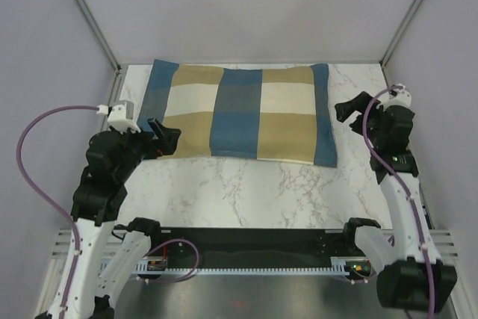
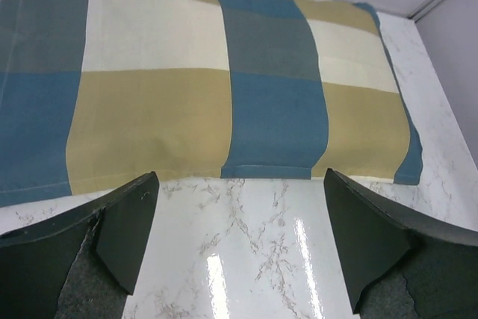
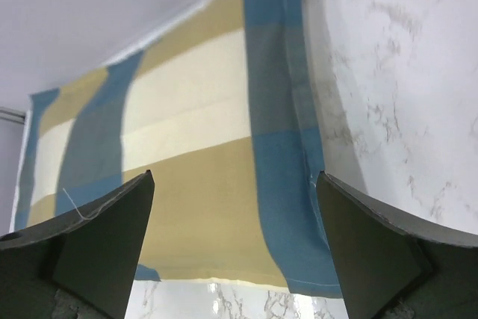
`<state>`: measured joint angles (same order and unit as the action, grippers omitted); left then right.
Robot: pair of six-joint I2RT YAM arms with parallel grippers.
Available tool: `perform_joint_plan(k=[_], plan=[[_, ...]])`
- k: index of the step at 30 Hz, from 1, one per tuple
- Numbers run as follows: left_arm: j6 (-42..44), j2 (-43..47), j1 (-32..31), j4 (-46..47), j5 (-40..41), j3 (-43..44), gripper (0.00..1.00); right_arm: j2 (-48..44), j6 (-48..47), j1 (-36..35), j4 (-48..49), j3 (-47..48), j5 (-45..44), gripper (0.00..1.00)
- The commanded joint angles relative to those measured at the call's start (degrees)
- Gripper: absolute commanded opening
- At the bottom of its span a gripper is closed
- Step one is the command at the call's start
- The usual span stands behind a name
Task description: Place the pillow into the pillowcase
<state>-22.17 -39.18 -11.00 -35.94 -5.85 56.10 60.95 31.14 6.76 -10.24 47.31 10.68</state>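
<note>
I am holding my left pincer and right pincer wide open, flanking the soft blue-tan-cream checked fabric pillowcase lying on the white marble table.

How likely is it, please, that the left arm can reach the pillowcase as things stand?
Probably yes: the left end effector is open and is raised high above the table, near the pillowcase's left part.

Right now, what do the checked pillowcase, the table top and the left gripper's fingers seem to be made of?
The pillowcase: woven cloth, matte, perhaps cotton; soft creases, a stitched hem, a loose thread. The table top: marble-patterned, glossy, with bright reflections; stone or laminate, I cannot tell. The fingers of the left gripper: black, matte, probably hard plastic.
</note>
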Motion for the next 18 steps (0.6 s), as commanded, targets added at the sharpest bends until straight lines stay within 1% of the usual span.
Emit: perform_joint_plan(k=[1,2,3,5,8,14,18], plan=[[4.7,7.3,0.0,4.6,2.2,-4.2,1.0,-14.8,-3.8,0.2,0.6,-5.1,-2.0,0.98],[4.8,10.0,0.0,6.1,2.2,-5.5,1.0,-17.2,-3.8,0.2,0.1,-5.8,-2.1,0.98],[5.2,10.9,0.0,6.5,2.1,-7.5,1.0,-21.3,-4.1,0.3,-1.2,-6.4,-2.4,0.98],[5.7,14.0,0.0,6.9,2.2,-9.2,1.0,-24.5,-5.7,0.2,-2.8,-7.8,-4.3,0.98],[6.9,18.4,0.0,7.6,3.1,-14.2,1.0,-29.6,-7.7,0.2,-5.7,-9.8,-7.0,0.98],[6.2,22.2,0.1,7.8,1.2,-15.5,1.0,-31.0,-7.7,0.2,-7.0,-13.3,-7.1,0.98],[6.6,22.3,-0.1,7.9,1.9,-15.6,1.0,-31.6,-7.8,0.3,-7.9,-13.0,-7.2,0.98]])
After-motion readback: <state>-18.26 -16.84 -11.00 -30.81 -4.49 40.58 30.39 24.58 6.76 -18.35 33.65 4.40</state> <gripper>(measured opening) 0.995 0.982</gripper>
